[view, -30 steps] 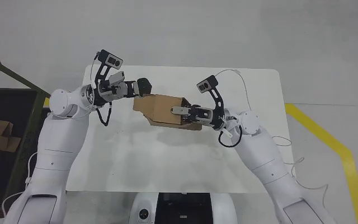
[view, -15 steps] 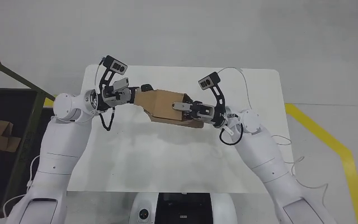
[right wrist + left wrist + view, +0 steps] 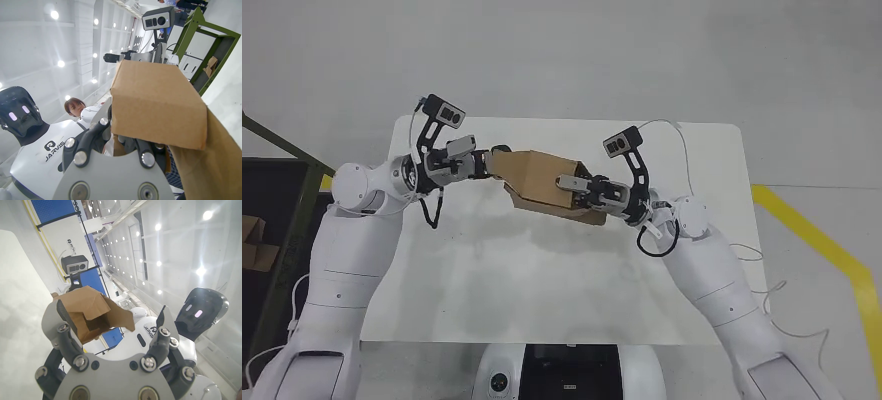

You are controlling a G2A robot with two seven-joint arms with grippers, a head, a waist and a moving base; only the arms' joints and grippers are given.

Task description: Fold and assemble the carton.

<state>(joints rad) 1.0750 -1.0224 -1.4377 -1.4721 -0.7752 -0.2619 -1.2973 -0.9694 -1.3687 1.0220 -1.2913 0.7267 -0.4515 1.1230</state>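
The brown carton [image 3: 540, 178] hangs above the white table [image 3: 542, 290], between both arms, tilted a little. My right gripper [image 3: 578, 187] is shut on the wall at its right end; in the right wrist view the carton [image 3: 157, 106] hides only the fingertips [image 3: 105, 121]. My left gripper [image 3: 489, 164] stands open at the carton's left end. In the left wrist view the open end with its loose flaps [image 3: 94, 313] lies against one finger [image 3: 63, 315], while the other finger [image 3: 163, 321] is well apart from it.
The table's back edge [image 3: 562, 121] is just beyond the carton. A green metal frame [image 3: 272, 150] with a dark bin stands off the table's left side. A yellow floor line [image 3: 812, 235] runs on the right.
The left gripper has stayed open at the carton's left end. The right gripper has carried the carton slightly toward the table's back and tilted it.
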